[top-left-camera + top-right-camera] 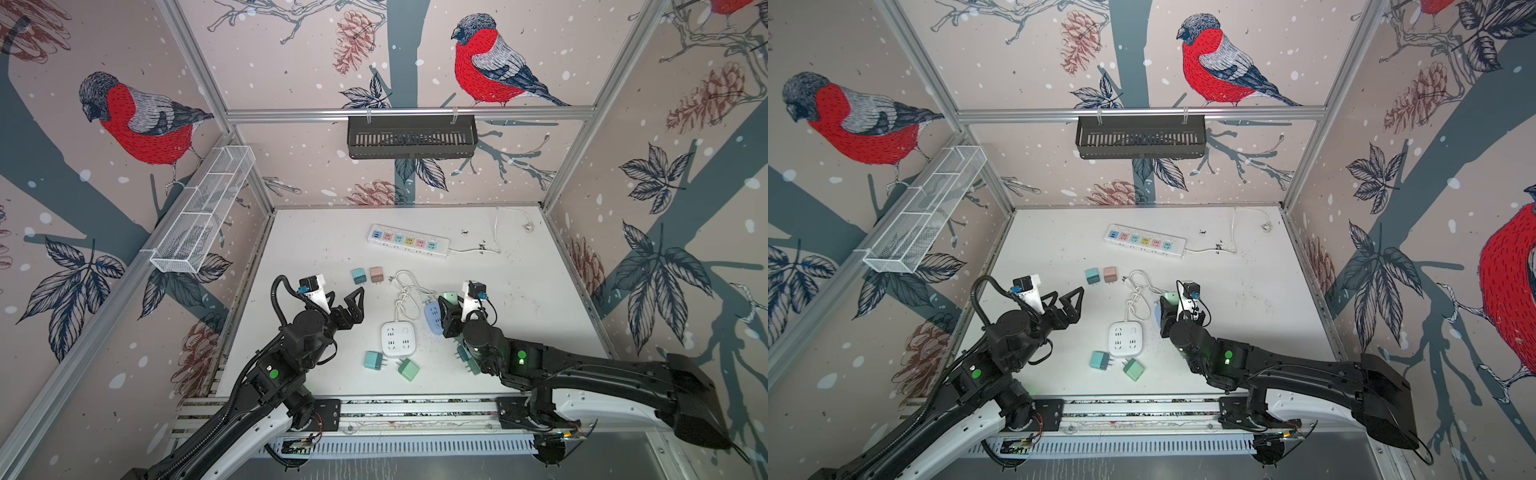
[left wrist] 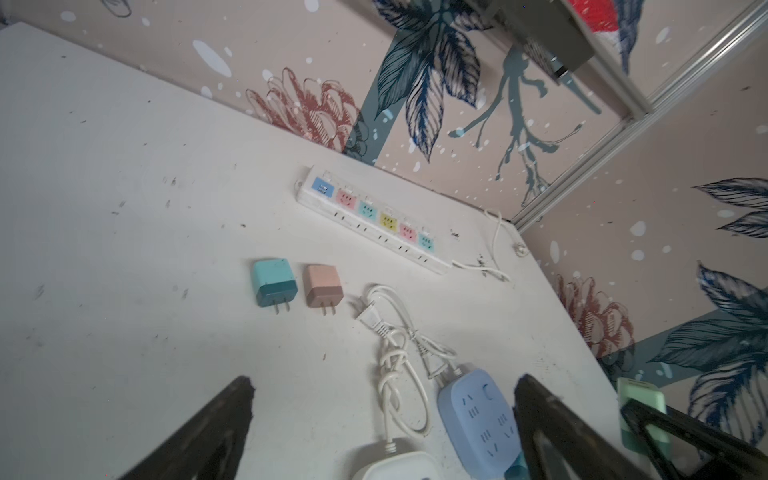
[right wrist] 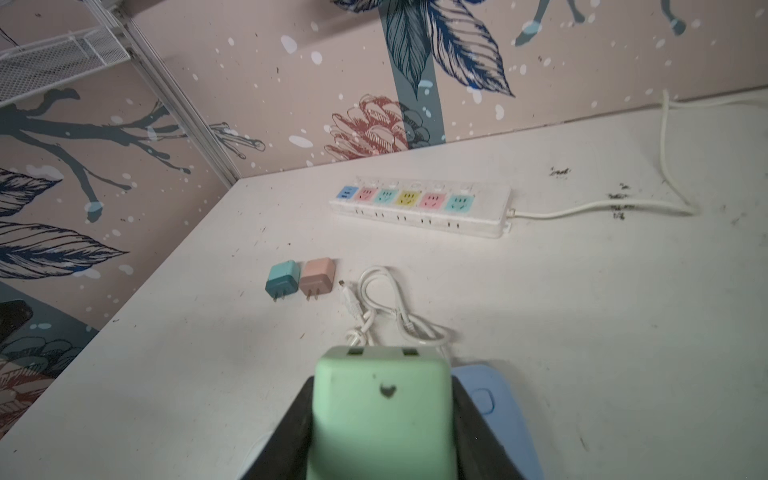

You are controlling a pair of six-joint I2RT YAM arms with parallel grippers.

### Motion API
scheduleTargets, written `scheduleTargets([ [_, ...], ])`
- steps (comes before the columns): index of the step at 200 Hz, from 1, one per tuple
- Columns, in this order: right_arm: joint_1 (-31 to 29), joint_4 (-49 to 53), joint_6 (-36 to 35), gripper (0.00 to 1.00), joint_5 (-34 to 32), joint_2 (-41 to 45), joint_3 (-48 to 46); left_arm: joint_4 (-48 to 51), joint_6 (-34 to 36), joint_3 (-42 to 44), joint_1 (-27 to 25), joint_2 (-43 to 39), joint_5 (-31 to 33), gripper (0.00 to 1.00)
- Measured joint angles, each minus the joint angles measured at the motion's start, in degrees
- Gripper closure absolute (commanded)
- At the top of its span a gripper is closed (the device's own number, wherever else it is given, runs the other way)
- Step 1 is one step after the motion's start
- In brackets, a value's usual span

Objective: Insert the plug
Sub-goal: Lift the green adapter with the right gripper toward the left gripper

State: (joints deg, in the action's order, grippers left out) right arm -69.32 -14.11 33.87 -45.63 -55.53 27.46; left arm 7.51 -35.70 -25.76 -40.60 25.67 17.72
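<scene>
Misalignment is the main danger here: the right fingers [image 3: 291,440] pinch the green plug [image 3: 382,411], lifted off the bench [image 1: 519,291] and near the blue socket block [image 2: 478,419]. Its prongs are hidden, so I cannot tell if they face the slots. The block lies loose, and the left fingers [image 2: 208,432] are spread wide and hold nothing, so a skewed push may, I think, slide or tip the block.
</scene>
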Motion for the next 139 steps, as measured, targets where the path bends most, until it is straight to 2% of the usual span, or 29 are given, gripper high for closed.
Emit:
scheduleTargets([
  [25,2.6,-5.3,-8.4,0.99,-2.5,0.6,-0.7,-3.9,1.6,0.2,0.0,-2.3,-1.9,0.03],
  [42,5.0,-8.9,-14.4,0.99,-1.9,1.6,-1.4,-6.3,3.1,0.5,0.0,-3.5,-2.9,0.03],
  [83,10.6,-19.0,-29.0,1.00,11.5,4.9,-6.4,-11.3,8.1,-0.9,0.0,-0.6,-8.7,0.04],
  [95,11.6,-21.2,-32.1,1.00,14.7,5.1,-7.5,-12.9,9.3,-1.7,0.0,1.7,-10.8,0.08],
  [114,12.5,-24.8,-37.0,1.00,19.9,4.1,-8.7,-14.4,11.0,-3.6,0.0,6.4,-15.1,0.22],
  [139,12.7,-27.7,-43.5,1.00,28.8,1.1,-8.9,-16.1,12.8,-5.7,-0.1,12.1,-21.3,0.27],
])
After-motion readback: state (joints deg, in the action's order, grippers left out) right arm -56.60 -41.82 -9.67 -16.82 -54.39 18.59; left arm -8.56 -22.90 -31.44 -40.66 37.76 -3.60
